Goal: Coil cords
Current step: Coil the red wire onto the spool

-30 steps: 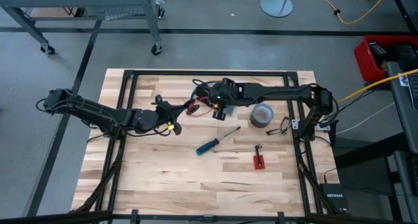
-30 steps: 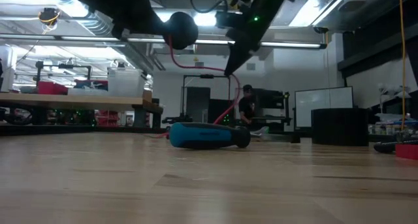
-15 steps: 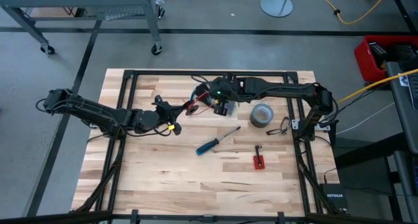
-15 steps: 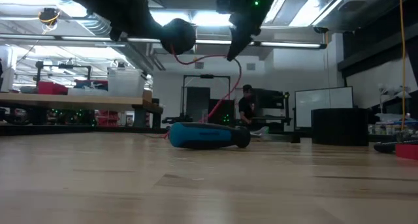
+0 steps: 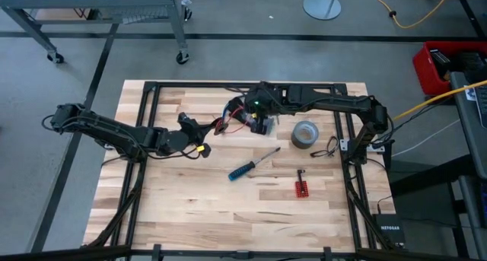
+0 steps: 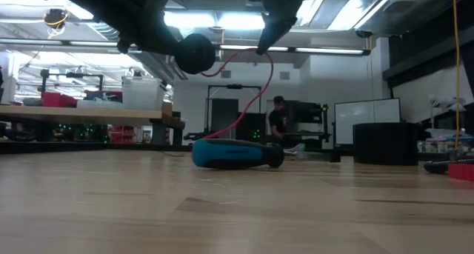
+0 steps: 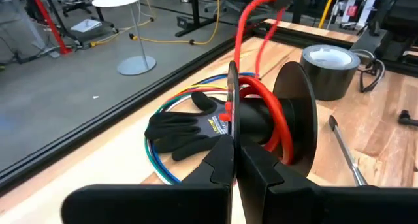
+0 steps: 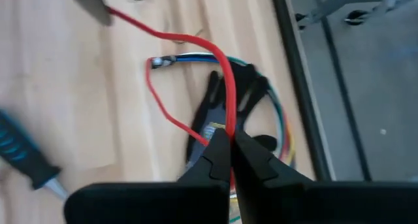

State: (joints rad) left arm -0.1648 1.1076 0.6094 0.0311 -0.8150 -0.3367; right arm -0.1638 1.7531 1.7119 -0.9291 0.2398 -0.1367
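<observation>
1. The left arm is reaching in from the table's left side toward the middle, and the left gripper [image 5: 199, 132] is hanging above the wood.
2. Its fingers [image 7: 222, 168] are pressed together, clamping one flange of a black spool [image 7: 261, 116]; the spool [image 6: 196, 52] is being held up off the table.
3. A red cord [image 7: 277, 129] is wrapping around the spool's hub, and from there it is running up and across to the right gripper.
4. In the low view the red cord [image 6: 252, 98] is sagging in an arc between the two grippers and dropping behind a blue screwdriver handle [image 6: 229, 153].
5. A black glove [image 7: 186, 126] is lying near the table's far edge, on a loop of coloured wires [image 8: 284, 129].
6. The right gripper [image 5: 260, 118] is hovering over the far middle of the table, above the glove, with the right arm stretching in from the right side.
7. Its fingers [image 8: 219, 155] are closed, pinching the red cord [image 8: 225, 80].
8. A screwdriver [image 5: 251, 164] is lying on the table's middle, nearer than both grippers.
9. A tape roll [image 5: 305, 134] is sitting to the right of the right gripper.
10. A small red block [image 5: 302, 188] is lying right of the screwdriver.
</observation>
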